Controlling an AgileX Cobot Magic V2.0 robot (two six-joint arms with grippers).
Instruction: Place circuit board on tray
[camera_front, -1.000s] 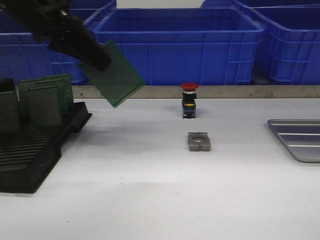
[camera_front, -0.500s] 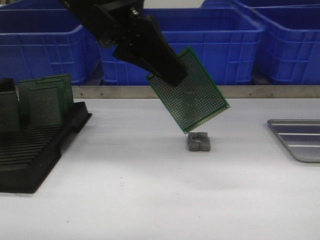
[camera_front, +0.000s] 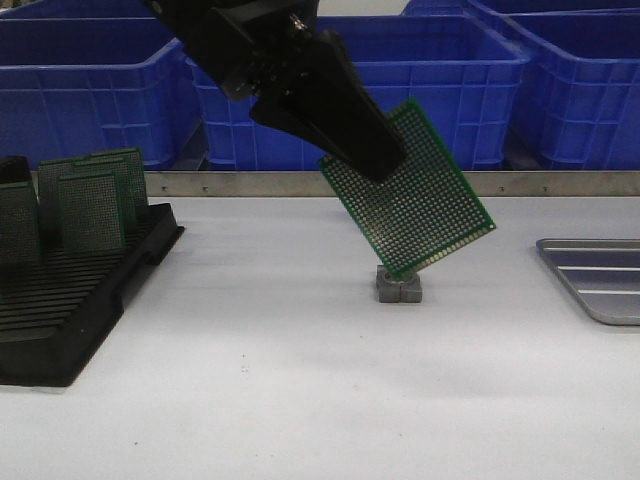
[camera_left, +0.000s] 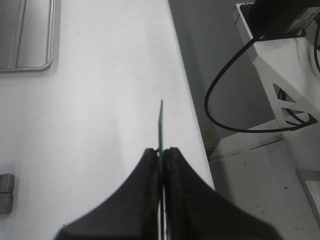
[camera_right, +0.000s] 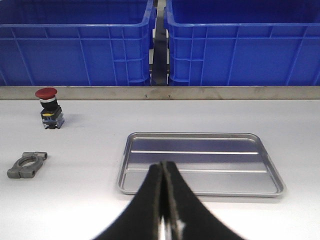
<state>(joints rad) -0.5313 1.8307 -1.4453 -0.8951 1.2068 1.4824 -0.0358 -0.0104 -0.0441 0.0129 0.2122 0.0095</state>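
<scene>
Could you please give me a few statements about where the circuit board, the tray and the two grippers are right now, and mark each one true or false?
1. The left gripper is clamped on the edge of the circuit board. True.
2. The circuit board already lies flat on the tray. False: it hangs tilted in the air, above the grey clamp block, and the tray has nothing on it.
3. The right gripper holds a second board. False: its fingers are shut with nothing between them.
4. More green boards stand in the black slotted rack on the robot's left side. True.
5. The red push button sits on the tray. False: it stands on the table, apart from the tray.
</scene>
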